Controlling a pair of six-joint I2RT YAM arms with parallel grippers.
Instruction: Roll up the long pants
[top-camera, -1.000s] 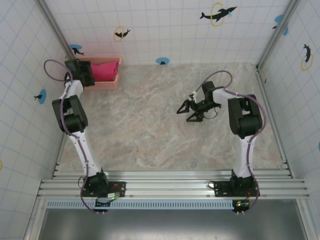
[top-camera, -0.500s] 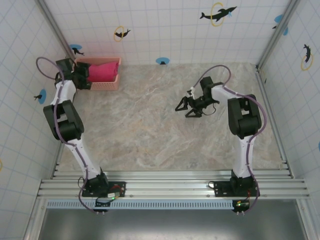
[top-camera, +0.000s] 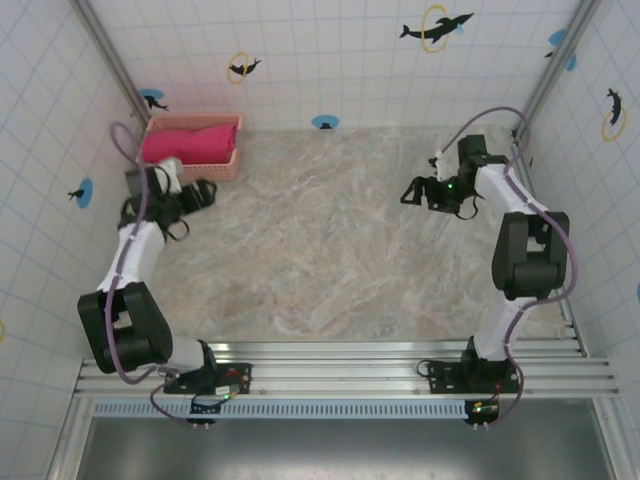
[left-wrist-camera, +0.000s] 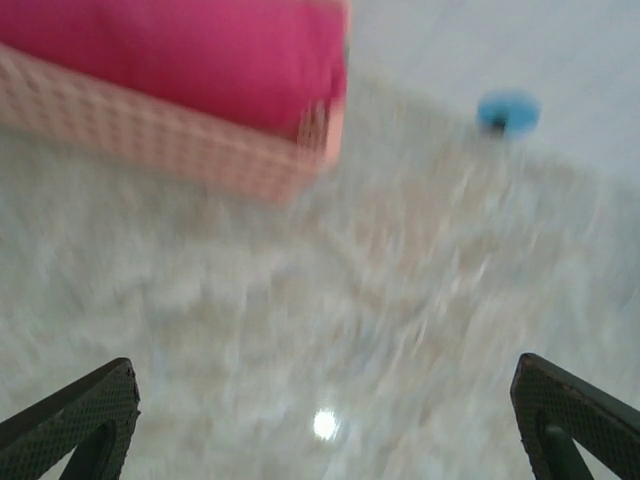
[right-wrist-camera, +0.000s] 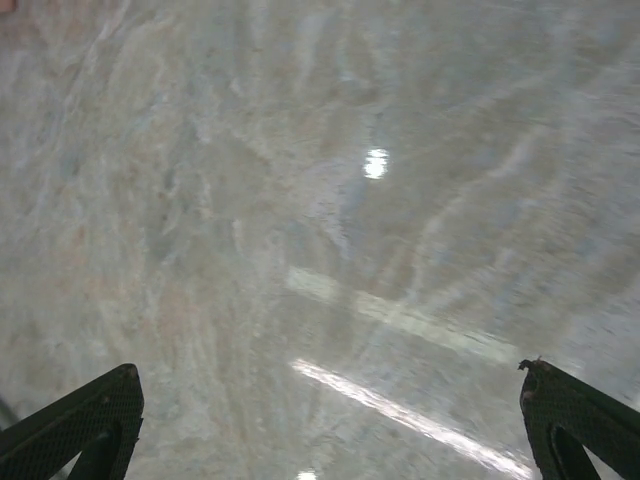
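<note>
Top external: pants (top-camera: 190, 140) are piled inside basket (top-camera: 218, 167).
Left tool (top-camera: 203, 192): held spread, near basket.
Right tool (top-camera: 412, 190): held spread over tabletop (top-camera: 320, 250).

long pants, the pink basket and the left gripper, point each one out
long pants (top-camera: 195, 140), top external view, middle of the magenta cloth.
basket (left-wrist-camera: 150, 140), left wrist view, its slotted front wall.
left gripper (top-camera: 205, 192), top external view, between its open fingertips.

Matt magenta cloth long pants (left-wrist-camera: 180, 50) in slotted salmon plastic basket (left-wrist-camera: 150, 140) beyond left gripper (left-wrist-camera: 325, 410); glossy marbled tabletop (right-wrist-camera: 300, 200) below.
</note>
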